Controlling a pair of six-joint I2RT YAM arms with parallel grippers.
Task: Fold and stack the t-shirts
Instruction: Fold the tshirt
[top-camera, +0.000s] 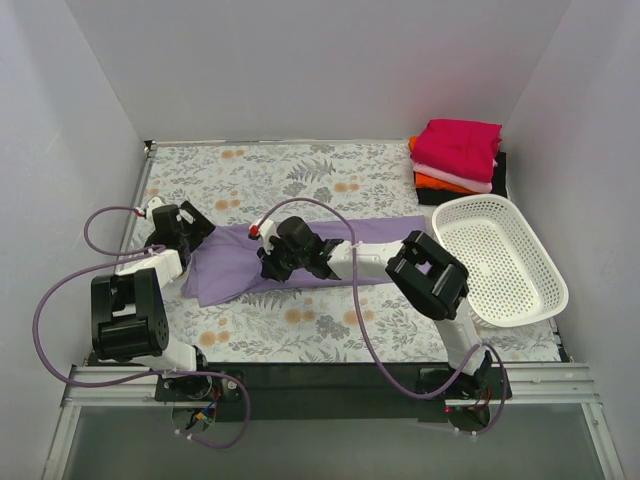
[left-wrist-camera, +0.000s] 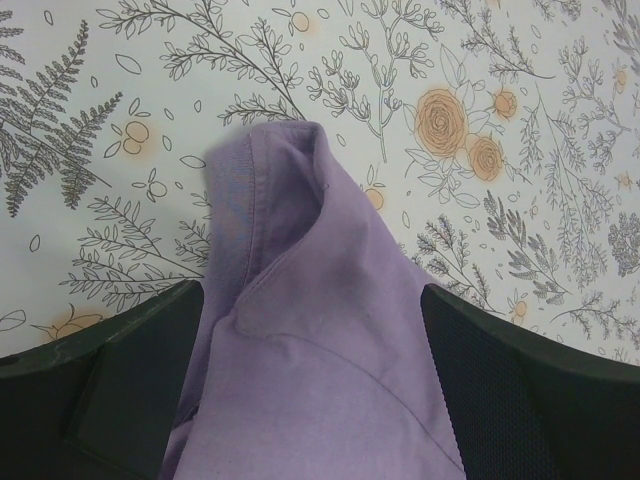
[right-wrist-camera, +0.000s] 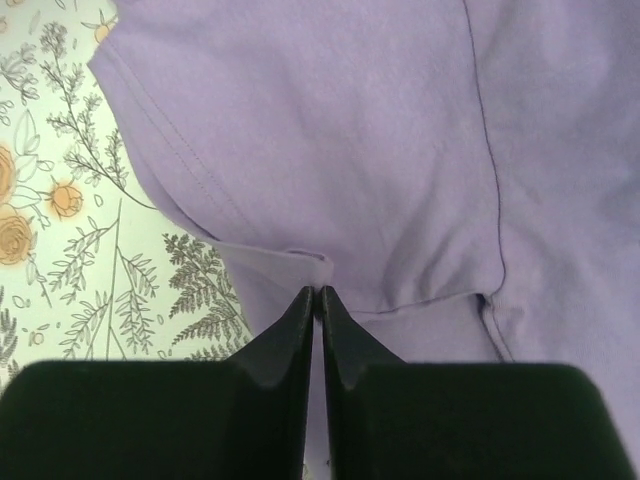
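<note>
A lavender t-shirt (top-camera: 375, 235) lies spread in a long strip across the middle of the floral table. My left gripper (top-camera: 186, 230) is at its left end, open, its fingers (left-wrist-camera: 500, 380) standing wide on either side of a raised fold of the cloth (left-wrist-camera: 300, 250). My right gripper (top-camera: 272, 262) is over the shirt's middle, shut, with a folded hem of the lavender cloth (right-wrist-camera: 350, 120) pinched at its tips (right-wrist-camera: 317, 292). At the back right sits a stack of folded t-shirts: magenta (top-camera: 458, 145) on top, then pale pink (top-camera: 472, 181), orange (top-camera: 438, 183) and black (top-camera: 500, 168).
A white lattice basket (top-camera: 545, 270) stands at the right, just in front of the stack and beside the right arm's elbow (top-camera: 430, 272). White walls close in the table on the left, back and right. Purple cables loop round both arms.
</note>
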